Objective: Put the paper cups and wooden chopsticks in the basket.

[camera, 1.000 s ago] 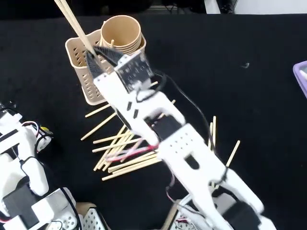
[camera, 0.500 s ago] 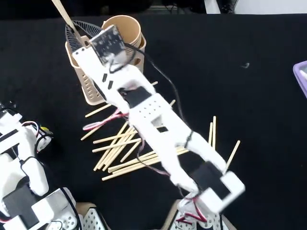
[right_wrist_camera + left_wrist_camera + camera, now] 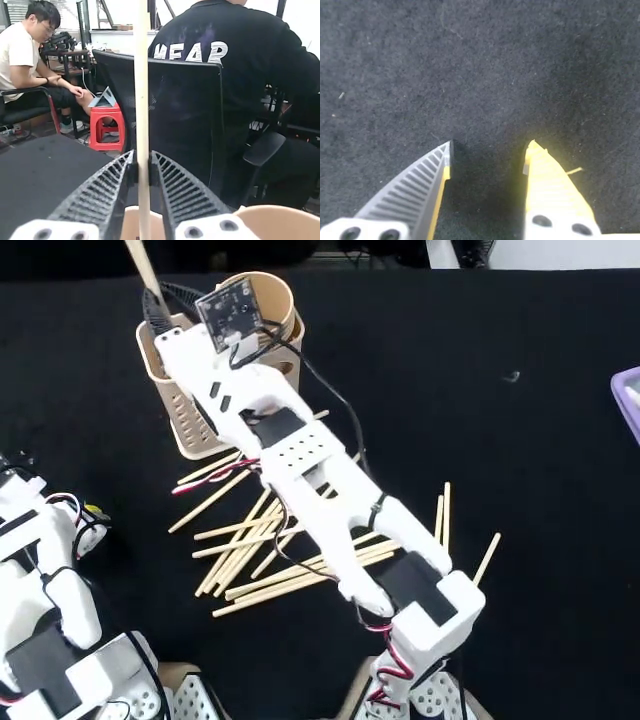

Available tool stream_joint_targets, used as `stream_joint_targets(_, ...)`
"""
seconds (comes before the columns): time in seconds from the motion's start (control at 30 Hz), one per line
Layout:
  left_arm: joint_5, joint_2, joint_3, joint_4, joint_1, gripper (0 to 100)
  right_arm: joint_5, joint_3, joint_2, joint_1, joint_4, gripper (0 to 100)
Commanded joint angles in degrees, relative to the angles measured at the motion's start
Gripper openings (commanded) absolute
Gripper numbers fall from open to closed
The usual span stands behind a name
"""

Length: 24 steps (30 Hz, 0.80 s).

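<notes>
High view, left to right: the left arm (image 3: pixel 50 630) sits folded at the near-left corner of the black-covered table (image 3: pixel 520 350). In its wrist view the left hand (image 3: pixel 489 145) hangs over bare cloth, fingers spread moderately apart with nothing between them. Toward the far left stands the beige slotted basket (image 3: pixel 185 415). The right arm (image 3: pixel 320 490) stretches diagonally from the near edge to a position over it. The right hand (image 3: pixel 142 160) is closed on a single wooden chopstick (image 3: pixel 142 75), gripped near its lower part so that it stands nearly upright above the basket's left portion, its long end rising past the fingers. A nested stack of paper cups (image 3: pixel 262 302) occupies the basket's right end. Loose chopsticks (image 3: pixel 245 550) lie fanned in a heap on the table just in front of the basket, partly beneath the right arm. Three more chopsticks (image 3: pixel 445 508) lie scattered to the right of the arm. A purple container (image 3: pixel 628 400) touches the right border.
</notes>
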<state>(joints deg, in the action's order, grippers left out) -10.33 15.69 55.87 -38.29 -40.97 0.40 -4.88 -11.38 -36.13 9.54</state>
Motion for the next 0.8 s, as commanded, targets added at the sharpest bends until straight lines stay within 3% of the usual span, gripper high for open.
stream_joint_targets(0.0, -0.18, -0.09, -1.8, 1.41, -0.66, 24, -0.53, -0.4, 0.57, 0.97, 0.79, 1.4)
stream_joint_targets(0.2, -0.18, -0.09, -1.8, 1.41, -0.66, 24, -0.53, -2.68, 0.92, 0.88, -1.49, 16.8)
stream_joint_targets(0.43, -0.18, -0.09, -1.8, 1.41, -0.66, 24, -0.62, 0.57, 1.8, 1.14, -5.19, 10.3)
stream_joint_targets(0.63, -0.18, -0.09, -1.8, 1.41, -0.66, 24, -0.62, -4.0, 12.09, 0.18, -6.15, 10.0)
stream_joint_targets(0.77, -0.18, -0.09, -1.8, 1.41, -0.66, 24, -0.62, -9.71, 27.3, 0.26, -19.25, 10.1)
